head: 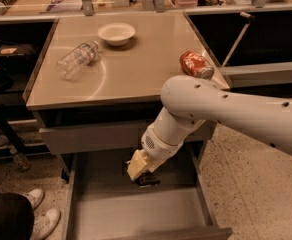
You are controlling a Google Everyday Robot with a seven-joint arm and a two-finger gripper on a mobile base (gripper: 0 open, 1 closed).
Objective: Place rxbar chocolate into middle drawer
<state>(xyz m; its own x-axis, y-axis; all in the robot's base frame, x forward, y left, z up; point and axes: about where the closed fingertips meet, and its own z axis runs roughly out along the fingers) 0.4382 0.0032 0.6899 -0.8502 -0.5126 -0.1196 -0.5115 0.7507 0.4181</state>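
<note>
The middle drawer [111, 216] is pulled out below the table, and its grey floor shows. My gripper [145, 178] hangs low over the back middle of the drawer, under the cream wrist of my white arm [221, 109]. A small dark shape sits at the gripper's tip. I cannot tell whether it is the rxbar chocolate. No black bar shows on the tabletop or on the visible drawer floor.
An orange-red soda can [196, 64] lies on the table's right edge. A clear plastic bottle [77, 60] lies on its side at the left, and a white bowl [116, 33] stands at the back. The shut grey drawer front [86, 136] is above the open drawer. A person's white shoes [38, 211] are at the lower left.
</note>
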